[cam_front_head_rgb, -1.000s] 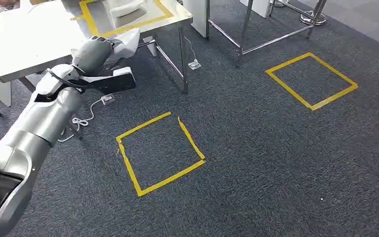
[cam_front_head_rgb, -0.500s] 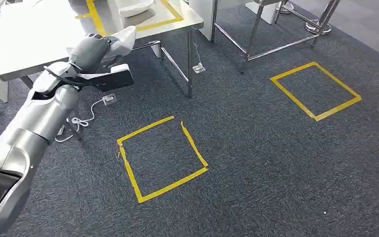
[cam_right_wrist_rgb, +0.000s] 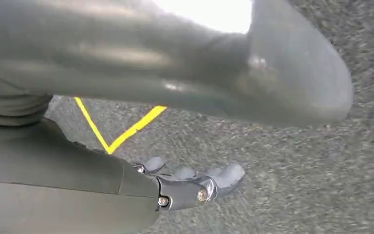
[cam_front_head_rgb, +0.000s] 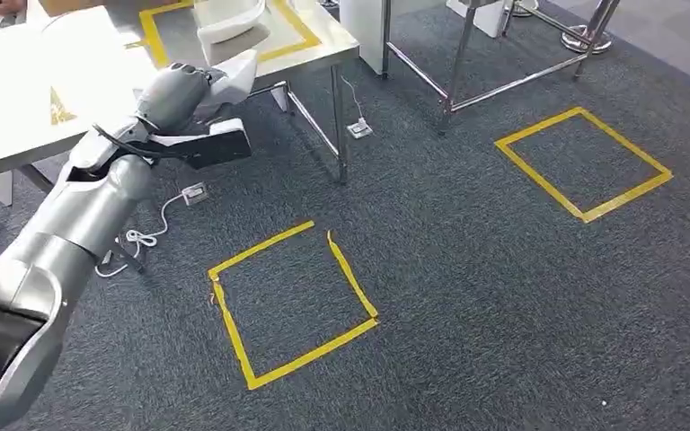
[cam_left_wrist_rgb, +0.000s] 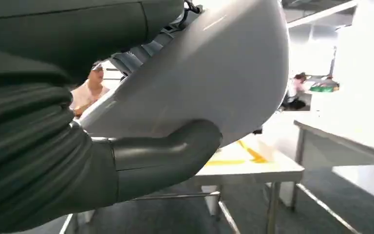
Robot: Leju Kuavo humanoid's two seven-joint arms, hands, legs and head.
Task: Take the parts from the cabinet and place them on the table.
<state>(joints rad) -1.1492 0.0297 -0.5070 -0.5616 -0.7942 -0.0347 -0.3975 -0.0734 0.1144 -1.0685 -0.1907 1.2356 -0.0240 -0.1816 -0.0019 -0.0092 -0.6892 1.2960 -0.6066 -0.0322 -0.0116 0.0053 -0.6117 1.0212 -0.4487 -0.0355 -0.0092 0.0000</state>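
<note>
At the far left stands the pale metal-legged table (cam_front_head_rgb: 45, 99) with a yellow tape rectangle (cam_front_head_rgb: 225, 31) on its top, and a white moulded part (cam_front_head_rgb: 229, 20) already lies inside that rectangle. Just near of the table edge, the left hand (cam_front_head_rgb: 193, 90) grasps a second smooth white curved plastic shell (cam_left_wrist_rgb: 214, 73), the thumb (cam_left_wrist_rgb: 170, 148) pressed under its rounded face. The shell looks light and stiff but slick, so a hold across its rim seems safer than on the bulge. On the carpet to the right lie two yellow tape squares (cam_front_head_rgb: 292, 301). The right hand (cam_right_wrist_rgb: 195, 185) hangs over the carpet, fingers seemingly loose and holding nothing, though blur makes this unsure. Compared with a second ago the whole scene has shifted, so the camera moved; the arm reaches slightly nearer the table.
</note>
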